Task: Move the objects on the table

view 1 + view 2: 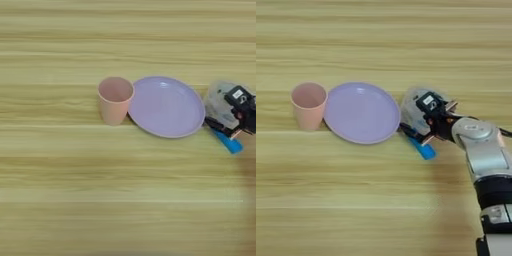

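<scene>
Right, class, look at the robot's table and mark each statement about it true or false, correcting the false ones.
1. The pink cup stands upright to the left of the lilac plate. True.
2. The blue block lies in the middle of the plate. False: it is on the table, just off the plate's right edge.
3. The right gripper is at the blue block. True.
4. The cup is lying on its side. False: it stands upright, with its opening up.
5. The clear tape roll sits to the right of the plate, partly behind the gripper. True.
6. The plate holds food. False: it is bare.
</scene>
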Controlling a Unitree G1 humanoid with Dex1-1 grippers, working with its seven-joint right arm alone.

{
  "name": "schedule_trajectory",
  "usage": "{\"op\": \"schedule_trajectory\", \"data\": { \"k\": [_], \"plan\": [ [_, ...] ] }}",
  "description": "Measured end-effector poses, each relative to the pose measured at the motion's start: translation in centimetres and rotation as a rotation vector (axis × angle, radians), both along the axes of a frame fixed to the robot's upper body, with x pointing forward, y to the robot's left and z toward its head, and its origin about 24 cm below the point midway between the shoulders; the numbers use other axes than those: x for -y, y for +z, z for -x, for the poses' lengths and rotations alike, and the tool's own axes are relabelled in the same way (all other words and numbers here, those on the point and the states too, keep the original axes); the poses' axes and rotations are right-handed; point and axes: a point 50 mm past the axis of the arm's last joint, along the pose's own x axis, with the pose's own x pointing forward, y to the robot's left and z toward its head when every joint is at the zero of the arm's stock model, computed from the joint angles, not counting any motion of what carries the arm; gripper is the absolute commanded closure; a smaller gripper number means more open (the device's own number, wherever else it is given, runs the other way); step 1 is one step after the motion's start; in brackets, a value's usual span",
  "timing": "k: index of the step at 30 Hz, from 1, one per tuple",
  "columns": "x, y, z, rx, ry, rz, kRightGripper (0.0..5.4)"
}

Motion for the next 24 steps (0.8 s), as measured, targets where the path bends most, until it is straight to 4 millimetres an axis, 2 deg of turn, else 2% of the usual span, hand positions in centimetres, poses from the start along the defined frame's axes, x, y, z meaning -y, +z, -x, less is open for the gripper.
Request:
{"op": "schedule_trajectory", "data": {
  "k": [24],
  "plan": [
    [0.24, -0.25, -0.28, -0.004, -0.003, 0.019, 2.90]
  ]
}}
